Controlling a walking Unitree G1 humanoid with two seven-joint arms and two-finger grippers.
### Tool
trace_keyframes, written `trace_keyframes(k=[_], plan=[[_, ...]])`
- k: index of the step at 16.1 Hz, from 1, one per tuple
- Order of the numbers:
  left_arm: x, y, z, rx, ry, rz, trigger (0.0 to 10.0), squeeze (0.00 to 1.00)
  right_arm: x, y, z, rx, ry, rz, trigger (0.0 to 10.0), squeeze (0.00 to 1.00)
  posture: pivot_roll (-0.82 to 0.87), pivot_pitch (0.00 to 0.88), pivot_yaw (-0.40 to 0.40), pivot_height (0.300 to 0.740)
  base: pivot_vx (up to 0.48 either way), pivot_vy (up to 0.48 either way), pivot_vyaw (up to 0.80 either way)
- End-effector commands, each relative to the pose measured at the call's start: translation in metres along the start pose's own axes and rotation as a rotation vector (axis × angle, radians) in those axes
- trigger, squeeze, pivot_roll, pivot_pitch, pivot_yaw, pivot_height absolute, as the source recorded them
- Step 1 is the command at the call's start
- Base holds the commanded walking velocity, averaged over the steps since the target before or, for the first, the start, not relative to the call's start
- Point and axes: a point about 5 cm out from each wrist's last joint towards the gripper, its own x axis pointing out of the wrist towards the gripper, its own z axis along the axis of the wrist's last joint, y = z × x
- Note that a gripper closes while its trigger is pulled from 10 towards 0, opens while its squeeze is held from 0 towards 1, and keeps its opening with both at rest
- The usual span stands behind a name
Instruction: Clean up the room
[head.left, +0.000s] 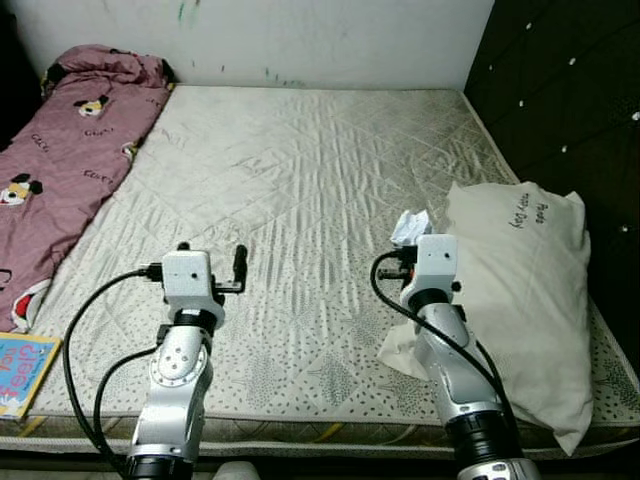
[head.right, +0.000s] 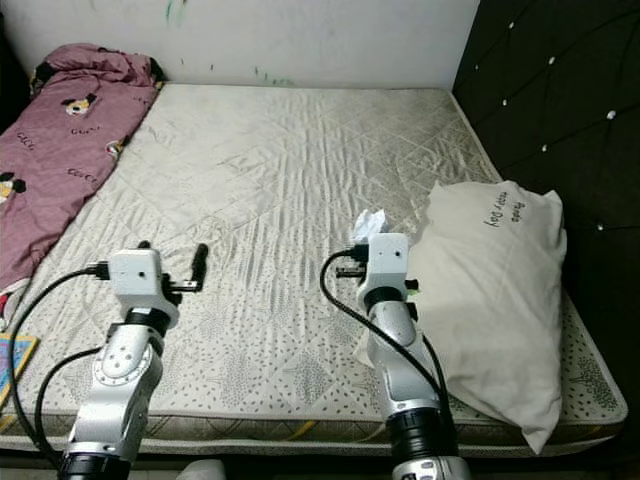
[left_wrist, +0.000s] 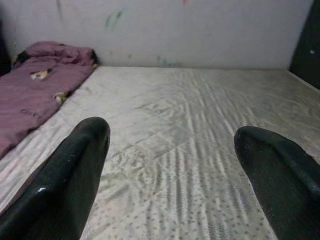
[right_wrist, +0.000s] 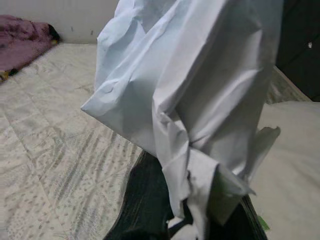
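Observation:
A crumpled white paper (head.left: 410, 227) sticks up from my right gripper (head.left: 408, 243), which is shut on it above the mattress (head.left: 300, 180), just left of the cream pillow (head.left: 525, 290). Up close in the right wrist view the paper (right_wrist: 195, 100) rises from between the black fingers (right_wrist: 145, 200). My left gripper (head.left: 215, 262) hovers open over the mattress's near left part, and nothing lies between its fingers (left_wrist: 65, 180).
A pink cartoon-print blanket (head.left: 65, 160) lies along the mattress's left side. A colourful book (head.left: 22, 372) rests at the near left corner. A dark padded headboard (head.left: 570, 90) stands on the right, a white wall (head.left: 300, 40) behind.

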Motion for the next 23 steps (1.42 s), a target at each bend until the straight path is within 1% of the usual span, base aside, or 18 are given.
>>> trace_keyframes(k=[1, 3, 4, 5, 6, 7, 9, 13, 17, 23], plan=[[-0.001, 0.004, -0.005, -0.012, 0.030, 0.020, 10.0, 0.00, 0.000, 0.000, 0.003, 0.009, -0.018, 0.014, 10.0, 0.00, 0.09, 0.000, 0.005, 0.740, 0.000, 0.000, 0.00], [-0.001, 0.006, -0.012, -0.040, 0.068, 0.028, 10.0, 0.00, 0.001, 0.000, 0.000, 0.009, -0.014, -0.012, 10.0, 0.00, 0.08, 0.000, 0.002, 0.740, 0.000, 0.000, 0.00], [-0.001, 0.006, -0.012, -0.040, 0.066, 0.029, 10.0, 0.00, 0.001, 0.000, 0.000, 0.007, -0.015, -0.013, 10.0, 0.00, 0.08, 0.000, 0.001, 0.740, 0.000, 0.000, 0.00], [0.000, 0.005, -0.010, -0.059, 0.055, 0.017, 10.0, 0.00, 0.002, 0.000, 0.000, 0.007, -0.015, -0.010, 10.0, 0.00, 0.09, 0.000, -0.002, 0.740, 0.000, 0.000, 0.00], [0.001, 0.002, -0.008, -0.073, 0.046, -0.017, 10.0, 0.00, 0.002, -0.001, -0.001, 0.008, -0.013, -0.011, 10.0, 0.00, 0.09, 0.000, -0.004, 0.740, 0.000, 0.000, 0.00], [0.002, 0.001, -0.007, -0.075, 0.044, -0.023, 10.0, 0.00, 0.002, -0.001, 0.000, 0.012, -0.013, -0.011, 10.0, 0.00, 0.10, 0.000, -0.006, 0.740, 0.000, 0.000, 0.00], [0.005, -0.002, -0.005, -0.063, 0.035, -0.032, 10.0, 0.00, 0.005, 0.000, 0.001, 0.030, -0.025, -0.007, 10.0, 0.00, 0.10, 0.000, -0.005, 0.740, 0.000, 0.000, 0.00], [0.007, -0.004, -0.003, -0.062, 0.030, -0.052, 10.0, 0.00, 0.007, 0.002, 0.004, 0.026, -0.043, -0.013, 10.0, 0.00, 0.10, 0.000, -0.006, 0.740, 0.000, 0.000, 0.00], [0.007, -0.004, -0.004, -0.063, 0.038, -0.056, 10.0, 0.00, 0.007, -0.005, 0.002, 0.020, -0.040, -0.044, 10.0, 0.00, 0.10, 0.000, -0.009, 0.740, 0.000, 0.000, 0.00], [0.006, -0.003, -0.005, -0.053, 0.040, -0.042, 10.0, 0.00, 0.007, -0.006, 0.000, -0.001, -0.031, -0.057, 10.0, 0.00, 0.10, 0.000, -0.013, 0.740, 0.000, 0.000, 0.00]])
